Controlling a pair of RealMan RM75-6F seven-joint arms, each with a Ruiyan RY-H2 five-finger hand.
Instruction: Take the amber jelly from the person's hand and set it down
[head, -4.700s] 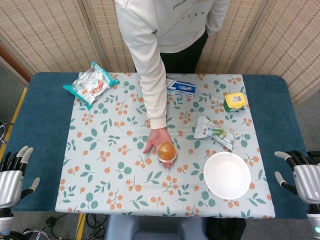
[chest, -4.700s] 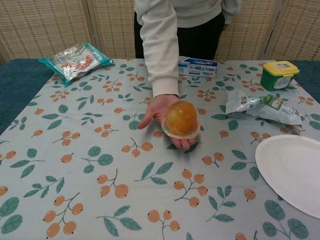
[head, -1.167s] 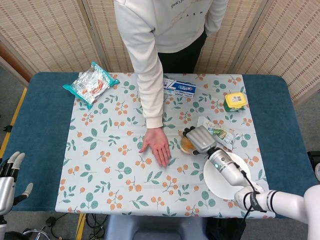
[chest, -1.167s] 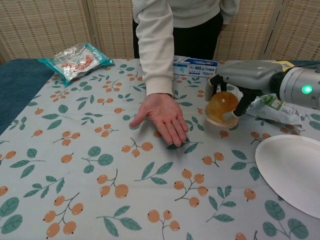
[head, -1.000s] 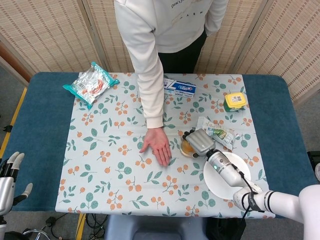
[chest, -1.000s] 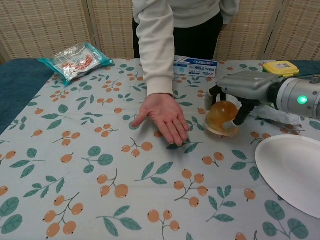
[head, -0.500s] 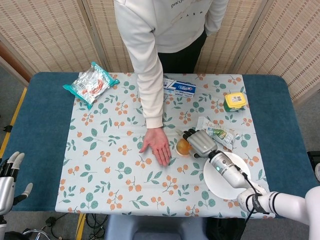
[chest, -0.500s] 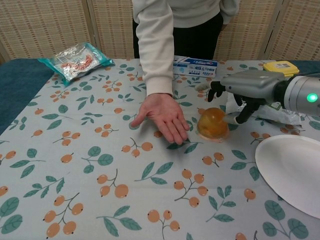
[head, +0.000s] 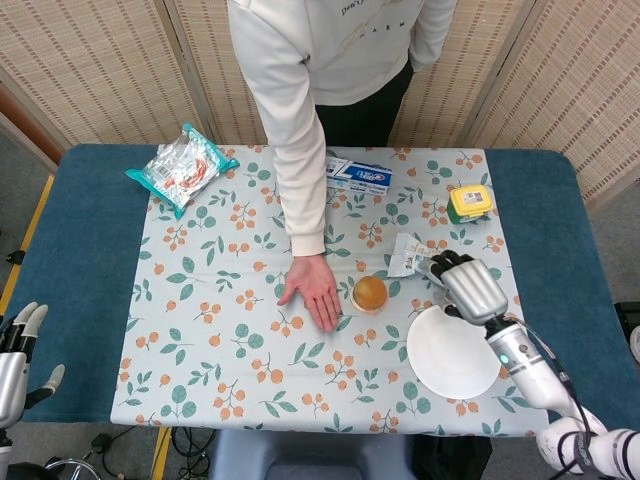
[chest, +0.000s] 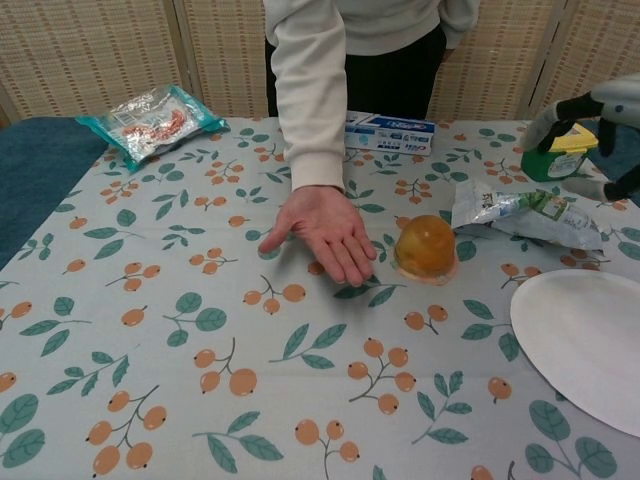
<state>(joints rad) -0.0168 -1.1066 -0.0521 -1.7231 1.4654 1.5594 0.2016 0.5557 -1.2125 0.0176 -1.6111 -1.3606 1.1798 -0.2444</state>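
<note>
The amber jelly (head: 370, 293) (chest: 426, 247) stands on the flowered cloth just right of the person's hand (head: 314, 291) (chest: 326, 233), which lies empty and palm up on the table. My right hand (head: 467, 285) (chest: 598, 118) hovers to the right of the jelly, well apart from it, with its fingers spread and nothing in it. My left hand (head: 22, 352) sits off the table's front left corner, open and empty; the chest view does not show it.
A white plate (head: 453, 351) (chest: 588, 340) lies front right, below my right hand. A crumpled packet (head: 428, 261) (chest: 520, 213) sits beside the hand. A yellow-lidded tub (head: 469, 203), a blue-white box (head: 358, 175) and a snack bag (head: 181, 167) lie further back.
My right hand let go of the jelly, which now stands on the cloth, and has drawn back to the right. The person's hand has stayed put.
</note>
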